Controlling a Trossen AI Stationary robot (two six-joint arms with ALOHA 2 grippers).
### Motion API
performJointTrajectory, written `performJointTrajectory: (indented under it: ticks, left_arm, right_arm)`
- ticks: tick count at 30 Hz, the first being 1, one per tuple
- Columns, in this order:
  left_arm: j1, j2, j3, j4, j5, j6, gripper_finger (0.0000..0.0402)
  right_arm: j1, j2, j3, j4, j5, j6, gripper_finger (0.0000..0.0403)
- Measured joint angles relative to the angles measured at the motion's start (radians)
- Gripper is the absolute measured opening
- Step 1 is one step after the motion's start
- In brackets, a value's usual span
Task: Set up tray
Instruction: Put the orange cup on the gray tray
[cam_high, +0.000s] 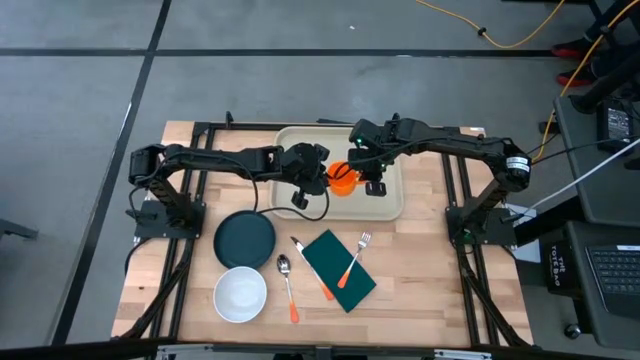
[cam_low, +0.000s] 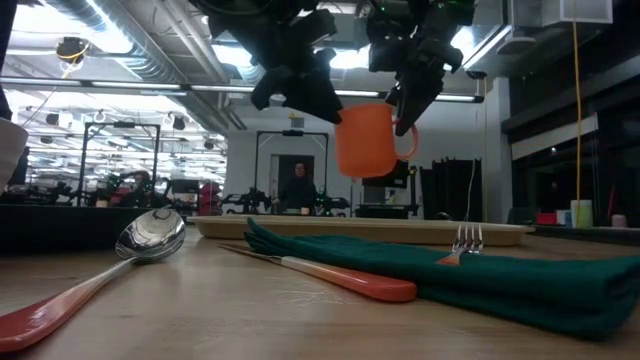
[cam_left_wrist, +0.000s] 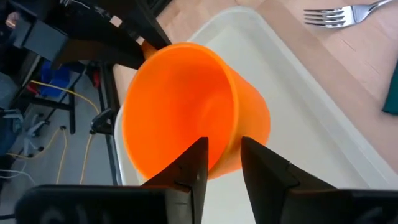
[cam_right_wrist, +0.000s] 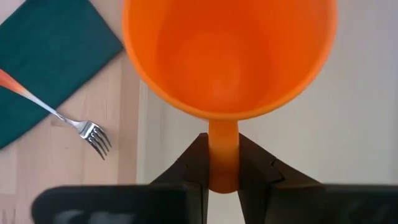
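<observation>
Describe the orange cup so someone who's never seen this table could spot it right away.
Find the large beige rectangular plastic tray at the table's far edge. Hanging in the air above it, between both dark arms, is the orange plastic cup: the right pincer pinches its handle and the left pincer straddles its rim. It is the only all-orange item and the only one off the table.

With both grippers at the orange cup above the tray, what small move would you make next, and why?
Probably close the left gripper on the rim. The right gripper already pinches the orange cup by its handle, and the cup hangs above the tray, so the left must take hold before the right lets go.
</observation>
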Motion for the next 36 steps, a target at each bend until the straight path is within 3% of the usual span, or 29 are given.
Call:
performJointTrajectory:
  ticks: [11,18,29,36]
  left_arm:
    - [-0.001,0.001,-0.002,-0.008,0.018,-0.012,0.0053]
    - [-0.001,0.048,-0.002,-0.006,0.064,-0.029,0.0007]
    - [0.0,0.082,-0.002,0.025,0.053,-0.049,0.0047]
    - [-0.001,0.082,-0.002,0.019,0.053,0.013,0.0042]
  right_arm:
    - [-0.001,0.0,0.0,0.023,-0.01,-0.033,0.0056]
    - [0.0,0.0,0.0,0.043,-0.019,-0.075,0.0055]
    - [0.0,-0.001,0.001,0.048,-0.021,-0.06,0.0054]
    - [-0.001,-0.001,0.001,0.048,-0.045,-0.059,0.0054]
